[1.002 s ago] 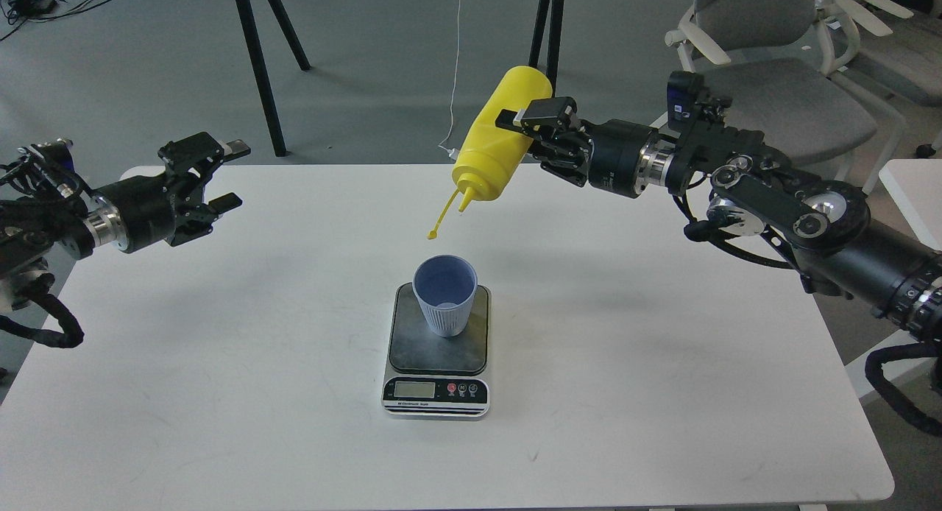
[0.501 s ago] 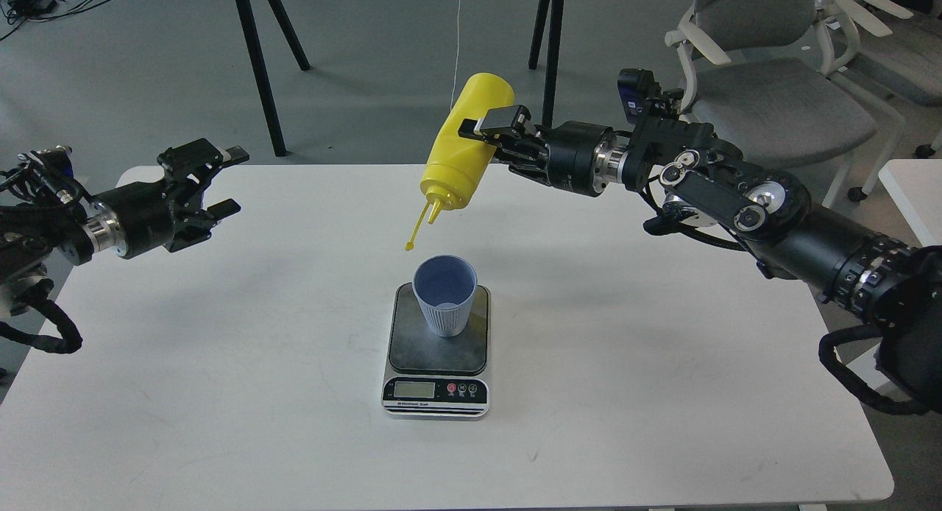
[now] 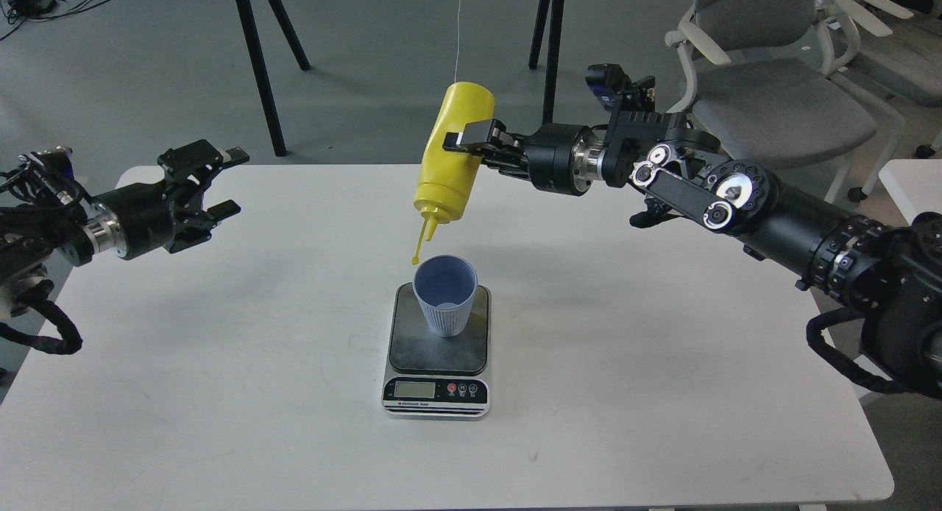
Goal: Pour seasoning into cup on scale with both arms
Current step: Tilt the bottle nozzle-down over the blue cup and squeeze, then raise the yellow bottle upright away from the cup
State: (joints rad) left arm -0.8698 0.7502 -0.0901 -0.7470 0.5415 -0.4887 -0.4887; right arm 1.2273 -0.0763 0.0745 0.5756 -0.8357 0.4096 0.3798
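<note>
My right gripper (image 3: 471, 139) is shut on the yellow seasoning bottle (image 3: 449, 154) and holds it nozzle down, nearly upside down, above and just behind the cup (image 3: 444, 295). The nozzle tip and the tethered cap (image 3: 416, 260) hang just above the cup's far left rim. The pale blue-grey ribbed cup stands upright on the dark platform of the scale (image 3: 437, 349), whose display strip faces me. My left gripper (image 3: 224, 183) is open and empty, hovering over the table's far left corner.
The white table (image 3: 625, 364) carries only the scale and cup. Behind it stand black trestle legs (image 3: 257, 62) and grey office chairs (image 3: 765, 91) at the far right. A second white table edge (image 3: 912, 187) shows at the right.
My right arm has carried the bottle left and down toward the cup and tipped it more steeply, so the nozzle now points almost straight down. The left arm has barely moved.
</note>
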